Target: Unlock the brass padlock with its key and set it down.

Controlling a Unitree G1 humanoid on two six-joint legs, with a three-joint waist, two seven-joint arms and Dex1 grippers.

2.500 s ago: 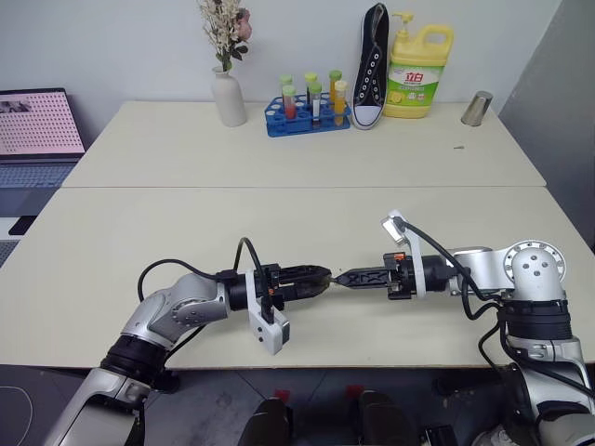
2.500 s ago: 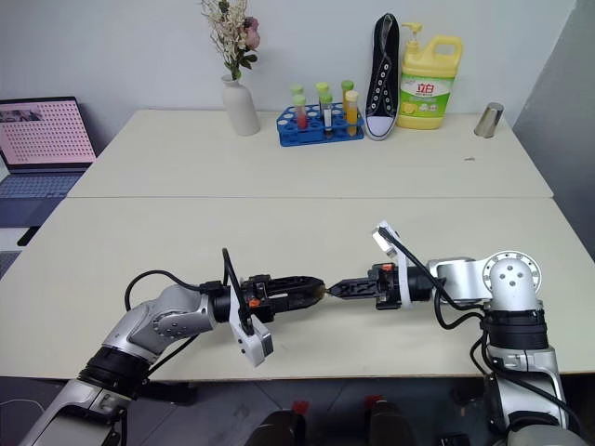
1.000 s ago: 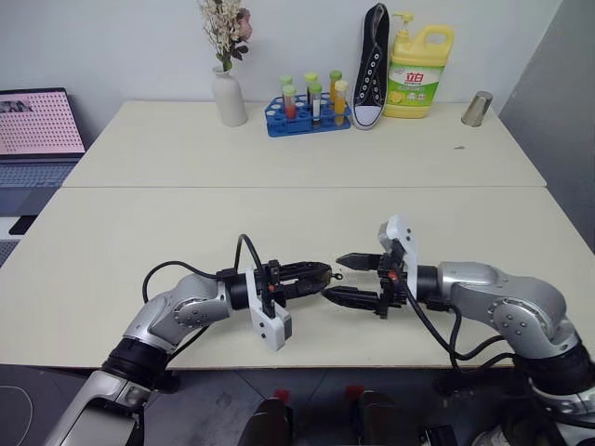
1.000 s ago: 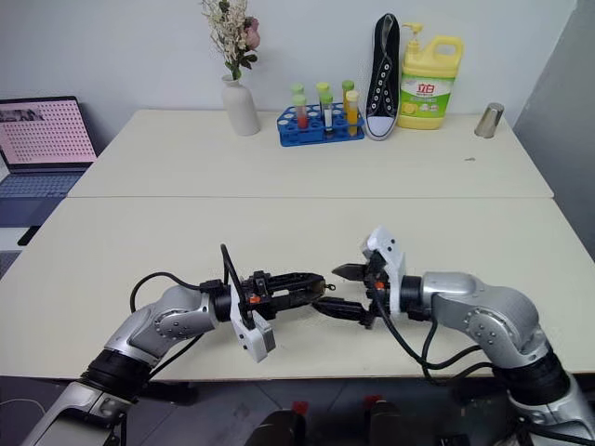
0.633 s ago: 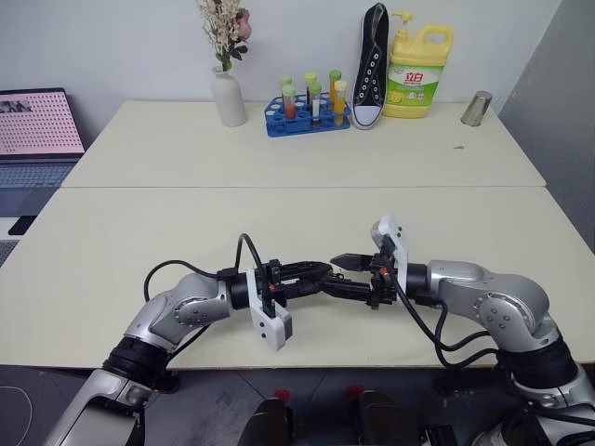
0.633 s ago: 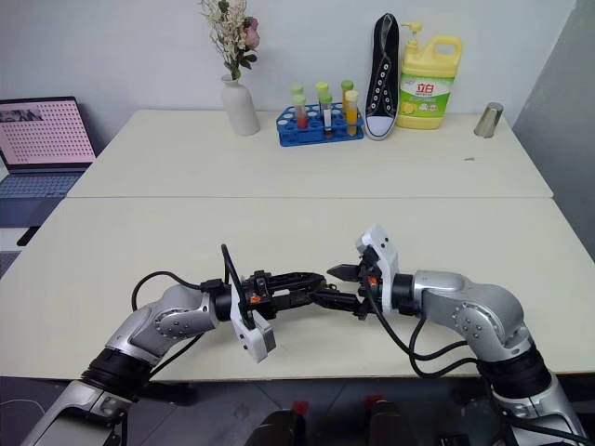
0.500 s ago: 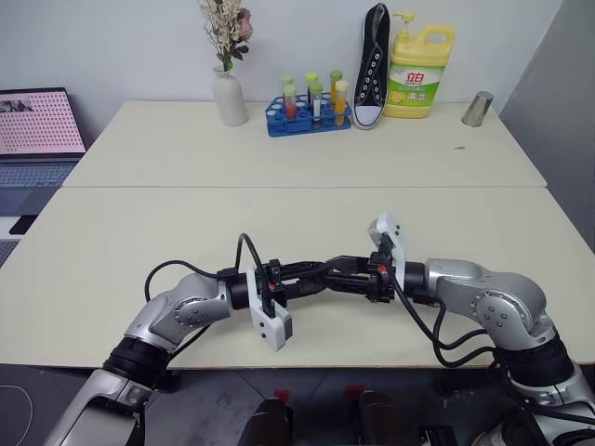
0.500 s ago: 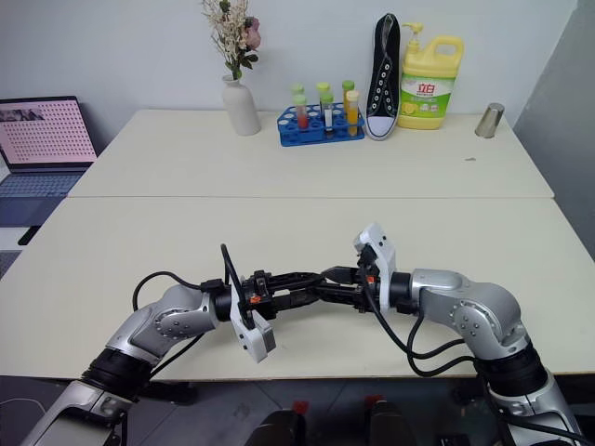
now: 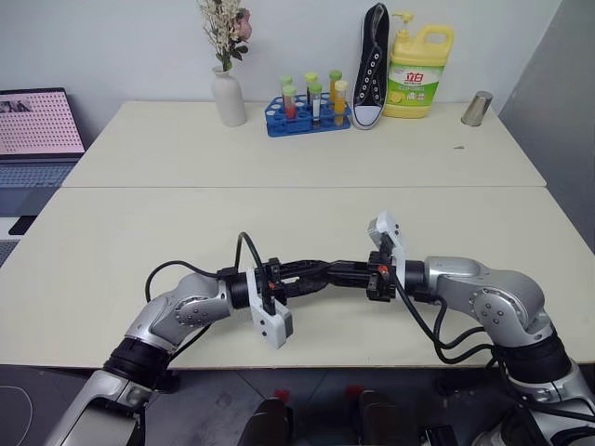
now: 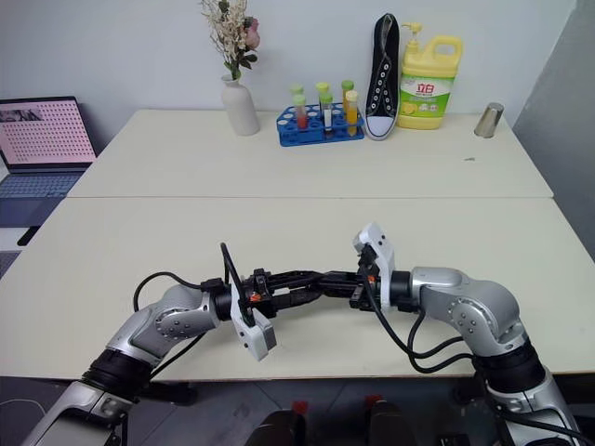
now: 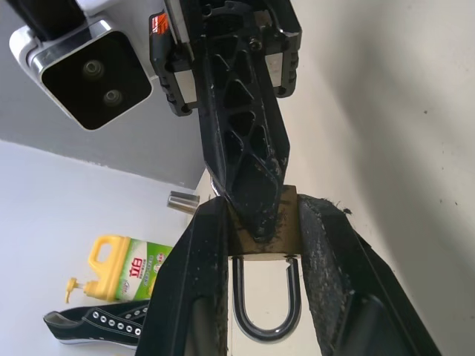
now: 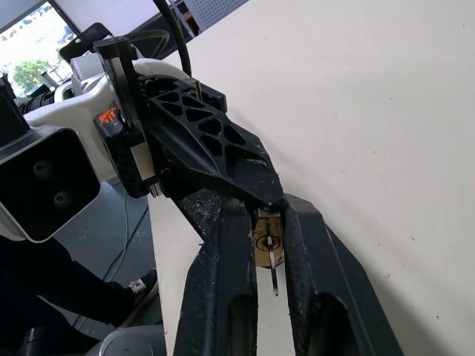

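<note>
Left wrist view had the brass padlock (image 11: 261, 236) pinched between my left gripper (image 11: 261, 297) fingers, shackle pointing back toward the wrist. My right gripper (image 12: 269, 245) met it tip to tip, fingers nearly shut on the lock's body, the key in its underside jutting free between them. I held both above the table (image 9: 139, 242), near its front edge.

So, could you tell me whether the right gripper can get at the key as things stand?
Probably yes: the key juts from the brass padlock held by the left gripper, right between the right gripper's fingers.
</note>
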